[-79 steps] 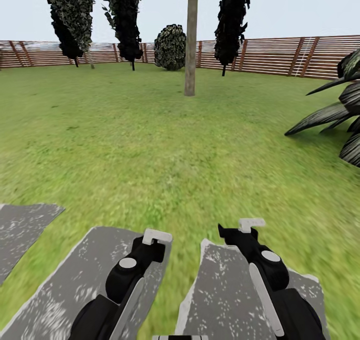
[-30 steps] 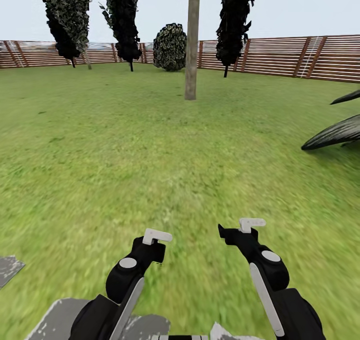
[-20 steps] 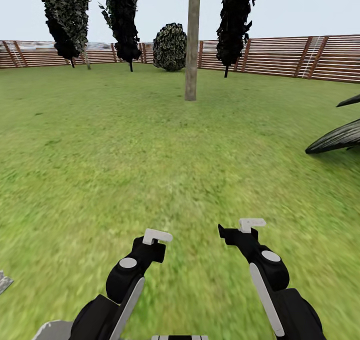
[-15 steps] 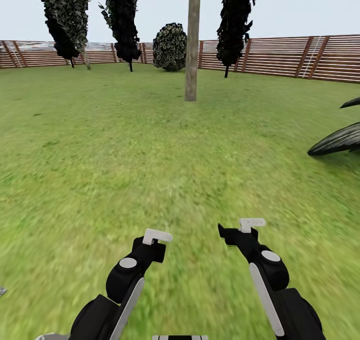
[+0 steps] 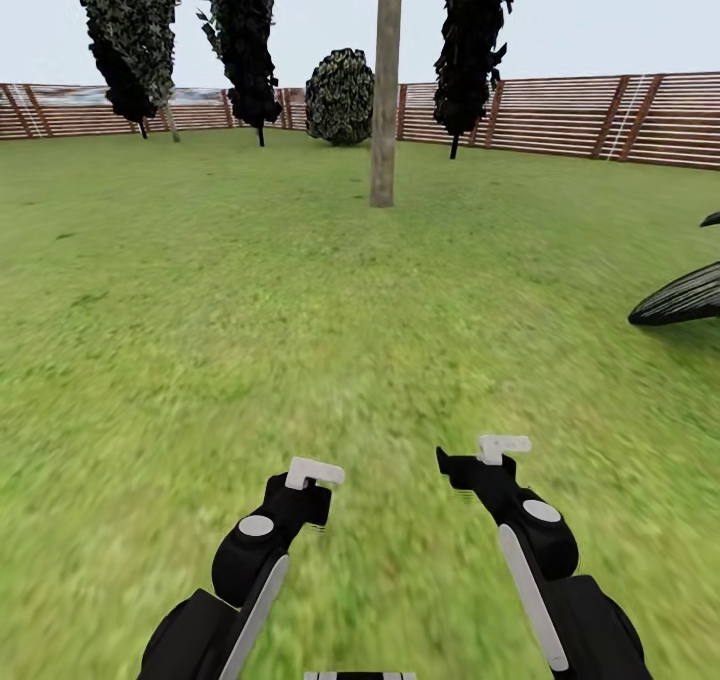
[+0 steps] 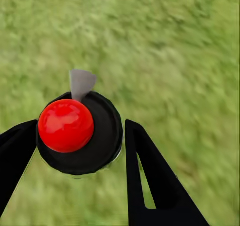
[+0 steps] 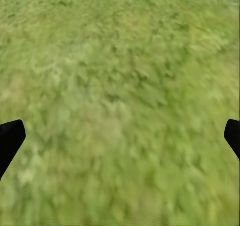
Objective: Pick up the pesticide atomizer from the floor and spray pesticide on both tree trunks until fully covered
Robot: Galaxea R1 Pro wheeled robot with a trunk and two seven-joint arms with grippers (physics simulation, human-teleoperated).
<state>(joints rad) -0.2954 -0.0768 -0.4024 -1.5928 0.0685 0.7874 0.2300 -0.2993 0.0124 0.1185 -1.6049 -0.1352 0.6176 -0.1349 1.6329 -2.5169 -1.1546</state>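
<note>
My left gripper (image 5: pixel 315 475) hangs low over the lawn, shut on the pesticide atomizer (image 6: pixel 102 136). The left wrist view shows the atomizer as a black round body with a red button and a grey-white nozzle, held between both dark fingers. My right gripper (image 5: pixel 503 448) is beside it, a little farther forward. Its fingers stand wide apart in the right wrist view (image 7: pixel 125 128), with only grass between them. One tree stands straight ahead on the grass, some way off, and its grey-brown trunk (image 5: pixel 384 90) rises out of the top of the view.
A brown slatted fence (image 5: pixel 560 115) closes the back of the garden. Thin-trunked dark trees (image 5: pixel 245 40) and a round bush (image 5: pixel 340 95) stand in front of it. Striped leaves of a low palm-like plant (image 5: pixel 685 300) reach in from the right. Open lawn (image 5: pixel 300 310) lies between me and the trunk.
The view has moved forward over the lawn. The grey stone slabs have slipped out of the bottom of the view, and the palm-like plant has slid further right. Both arms keep the same pose.
</note>
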